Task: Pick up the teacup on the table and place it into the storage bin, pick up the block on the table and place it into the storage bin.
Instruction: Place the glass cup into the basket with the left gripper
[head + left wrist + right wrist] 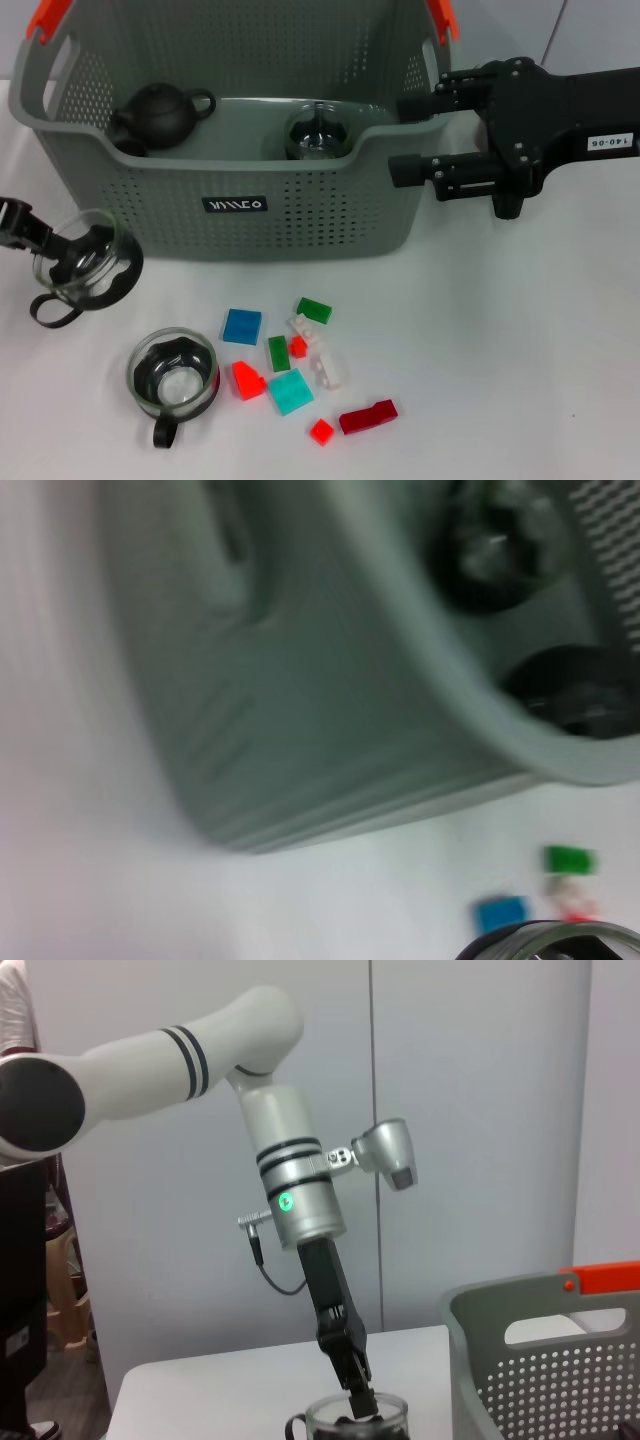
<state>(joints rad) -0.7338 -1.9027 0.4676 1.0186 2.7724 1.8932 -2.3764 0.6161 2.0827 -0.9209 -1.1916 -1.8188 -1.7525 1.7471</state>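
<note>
- The plain white flat table [520, 340] carries everything; behind it, in the right wrist view, stands a pale grey wall with a vertical seam.
- The large grey perforated plastic storage bin [300, 210] with orange handle clips sits at the far side of the table, and inside it lie a dark round teapot [155, 115] and a clear glass vessel [318, 133].
- The left gripper [20, 228] is low at the table's left edge, just beside the bin's left front corner, closed on the rim of a clear glass teacup with a black handle [85, 265]; the right wrist view shows one finger [360, 1395] reaching down into the cup.
- A second clear glass teacup with a black handle [172, 378] stands alone on the table nearer the front.
- Just right of it lies a scatter of small plastic blocks: blue [242, 326], green [314, 309], red [368, 416] and others.
- The right gripper [415, 135] hangs at the bin's right rim, black fingers spread apart and holding nothing.
</note>
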